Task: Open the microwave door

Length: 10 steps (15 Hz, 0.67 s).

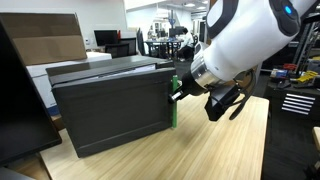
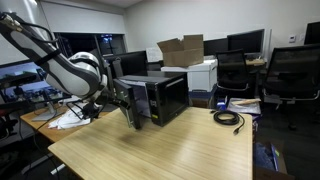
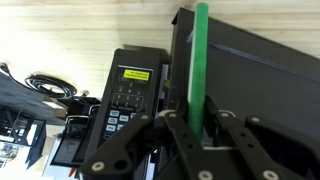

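The dark grey microwave (image 1: 105, 72) stands on a wooden table (image 1: 225, 150) and shows in both exterior views (image 2: 168, 95). Its door (image 1: 115, 118) is a flat dark panel with a green vertical handle (image 1: 174, 108) on the edge nearest my arm. In the wrist view the handle (image 3: 200, 55) runs down between my fingers, with the control panel (image 3: 132, 95) beside it and the door (image 3: 265, 85) on the other side. My gripper (image 3: 196, 125) is shut on the handle and also shows in an exterior view (image 1: 180, 93). A narrow dark gap shows between door edge and control panel.
A black monitor-like panel (image 1: 15, 100) stands close beside the microwave. A coiled black cable (image 2: 228, 119) lies on the table. Papers (image 2: 68, 118) lie under my arm. Cardboard boxes (image 2: 183, 50), a white cabinet (image 2: 204, 72) and office chairs (image 2: 290, 75) stand behind.
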Motion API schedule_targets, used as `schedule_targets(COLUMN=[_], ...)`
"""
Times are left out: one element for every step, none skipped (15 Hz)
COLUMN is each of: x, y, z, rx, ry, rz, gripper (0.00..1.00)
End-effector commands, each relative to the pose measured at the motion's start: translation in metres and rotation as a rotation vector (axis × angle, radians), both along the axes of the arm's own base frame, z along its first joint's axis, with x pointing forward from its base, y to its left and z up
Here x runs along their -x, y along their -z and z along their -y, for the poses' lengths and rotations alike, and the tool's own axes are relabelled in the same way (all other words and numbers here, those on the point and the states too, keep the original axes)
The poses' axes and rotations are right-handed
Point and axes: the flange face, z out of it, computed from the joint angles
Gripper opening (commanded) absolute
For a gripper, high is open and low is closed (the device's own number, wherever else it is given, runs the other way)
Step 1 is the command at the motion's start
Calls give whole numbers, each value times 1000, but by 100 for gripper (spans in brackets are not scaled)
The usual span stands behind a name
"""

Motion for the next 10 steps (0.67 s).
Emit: schedule_targets(x=[22,24,32,34,36,38,41,45,49,51], y=[1,1,2,2,1,-1,-1,-2,-1,-1], z=[-9,-12,-16,-17,-18,-20,-22,-24,-27,-28], rx=[13,14,14,12,8,1,-4,-6,-6,-6], ry=[-26,-30,-39,-38,-34,-28,-24,-22,-19,-16], rz=[-28,-31,-39,-45,-48,-53,-63,-73,-82,-90], gripper=[5,5,5,10,44,44,47,53,60,67])
